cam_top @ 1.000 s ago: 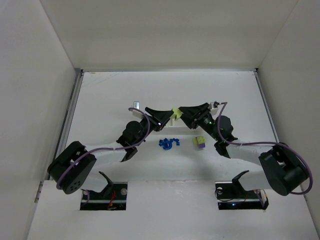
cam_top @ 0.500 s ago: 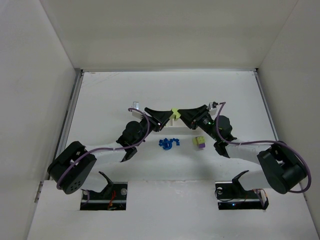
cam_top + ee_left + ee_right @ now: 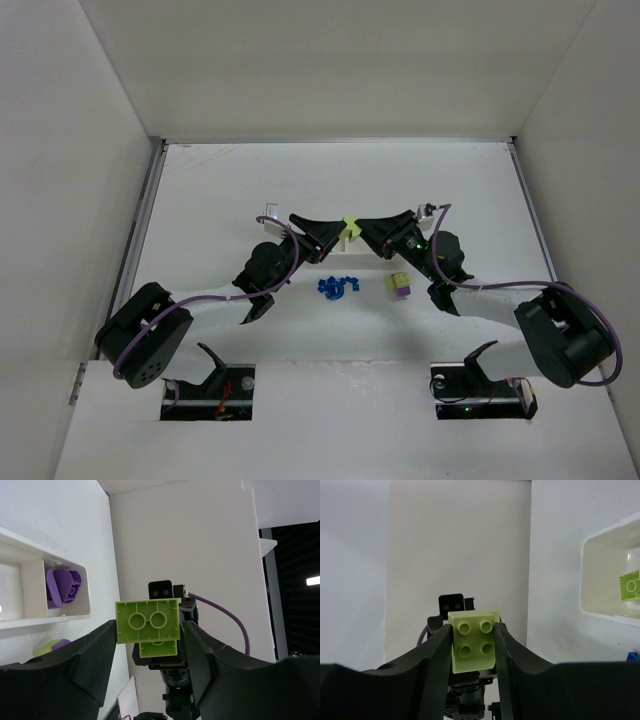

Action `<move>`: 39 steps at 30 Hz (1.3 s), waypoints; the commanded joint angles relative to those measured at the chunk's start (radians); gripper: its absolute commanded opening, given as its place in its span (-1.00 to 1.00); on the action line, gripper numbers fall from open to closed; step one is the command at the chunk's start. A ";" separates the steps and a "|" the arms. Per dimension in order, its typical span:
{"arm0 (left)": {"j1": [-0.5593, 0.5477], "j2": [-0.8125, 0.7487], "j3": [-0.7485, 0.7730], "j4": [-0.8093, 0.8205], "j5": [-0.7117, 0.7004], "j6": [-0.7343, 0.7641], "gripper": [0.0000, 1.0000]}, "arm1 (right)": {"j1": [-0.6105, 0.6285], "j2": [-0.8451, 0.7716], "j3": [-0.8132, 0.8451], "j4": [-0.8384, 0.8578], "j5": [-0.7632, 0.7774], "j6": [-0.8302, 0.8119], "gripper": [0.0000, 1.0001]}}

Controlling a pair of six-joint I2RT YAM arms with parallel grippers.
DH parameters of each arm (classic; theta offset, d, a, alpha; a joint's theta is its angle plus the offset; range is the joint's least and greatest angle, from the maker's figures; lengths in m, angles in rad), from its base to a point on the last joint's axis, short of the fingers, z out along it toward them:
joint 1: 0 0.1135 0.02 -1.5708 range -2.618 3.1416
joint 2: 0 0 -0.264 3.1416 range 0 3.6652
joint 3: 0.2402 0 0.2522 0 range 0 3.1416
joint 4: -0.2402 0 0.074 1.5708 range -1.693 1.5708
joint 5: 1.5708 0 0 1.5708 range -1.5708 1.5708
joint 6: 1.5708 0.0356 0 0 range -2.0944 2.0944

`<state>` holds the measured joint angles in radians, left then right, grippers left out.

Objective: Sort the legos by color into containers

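A yellow-green stack of two legos (image 3: 349, 223) hangs in the air between both grippers, above the white tray (image 3: 343, 243). My left gripper (image 3: 334, 232) is opening around the wider brick (image 3: 148, 621), whose underside shows in the left wrist view. My right gripper (image 3: 364, 229) is shut on the smaller four-stud brick (image 3: 473, 640). The tray (image 3: 30, 611) holds purple pieces (image 3: 62, 584) in one end compartment. Its other end (image 3: 592, 577) holds a yellow-green brick (image 3: 630, 586). Several blue legos (image 3: 338, 287) and a yellow-green-on-purple stack (image 3: 400, 285) lie on the table.
White walls enclose the table on the left, right and back. The blue legos and the two-tone stack lie between the tray and the arm bases. The right arm's purple cable (image 3: 500, 285) loops over the table at the right.
The right gripper has closed on the yellow-green stack. The left gripper has opened a little. Nothing else has moved.
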<state>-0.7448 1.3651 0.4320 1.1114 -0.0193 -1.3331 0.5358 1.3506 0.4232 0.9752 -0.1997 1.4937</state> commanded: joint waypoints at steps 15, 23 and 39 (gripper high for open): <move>-0.012 0.042 0.051 0.071 0.033 0.031 -0.04 | 0.006 0.018 0.009 -0.012 -0.004 -0.058 -0.23; -0.003 0.031 0.039 0.070 0.033 0.041 -0.41 | 0.006 -0.018 0.009 -0.049 -0.007 -0.082 -0.23; 0.146 -0.138 -0.047 -0.031 0.039 0.080 -0.46 | 0.006 -0.019 0.022 -0.127 0.002 -0.150 -0.23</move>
<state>-0.6083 1.2686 0.3985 1.0664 0.0235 -1.2858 0.5381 1.3190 0.4236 0.8387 -0.1955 1.3785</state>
